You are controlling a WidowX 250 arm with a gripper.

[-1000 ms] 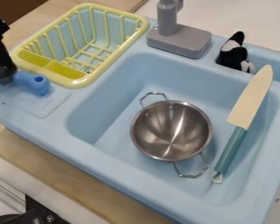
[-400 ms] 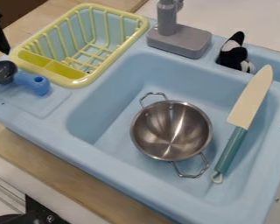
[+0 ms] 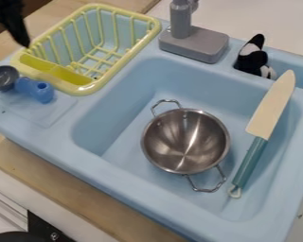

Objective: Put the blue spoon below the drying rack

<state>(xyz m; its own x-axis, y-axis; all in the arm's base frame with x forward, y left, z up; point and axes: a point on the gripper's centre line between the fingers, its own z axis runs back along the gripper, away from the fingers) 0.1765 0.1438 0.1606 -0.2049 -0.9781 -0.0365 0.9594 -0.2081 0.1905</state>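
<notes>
At the upper left, my black gripper (image 3: 15,29) hangs over the left corner of the yellow drying rack (image 3: 84,88), apart from the spoon. The blue spoon (image 3: 35,90) lies on the light blue sink ledge just below the rack's near left end in the camera view. Its dark grey bowl points left and its blue handle end points right, close beside the rack's rim.
A metal pot (image 3: 185,142) and a toy knife (image 3: 249,160) with a teal handle are in the sink basin (image 3: 116,113). Behind stands the grey faucet (image 3: 195,43), with a black and white toy (image 3: 252,56) to its right.
My gripper was down at the spoon's bowl, then rose away toward the upper left, and now hangs a little farther right. The spoon has stayed on the ledge.
</notes>
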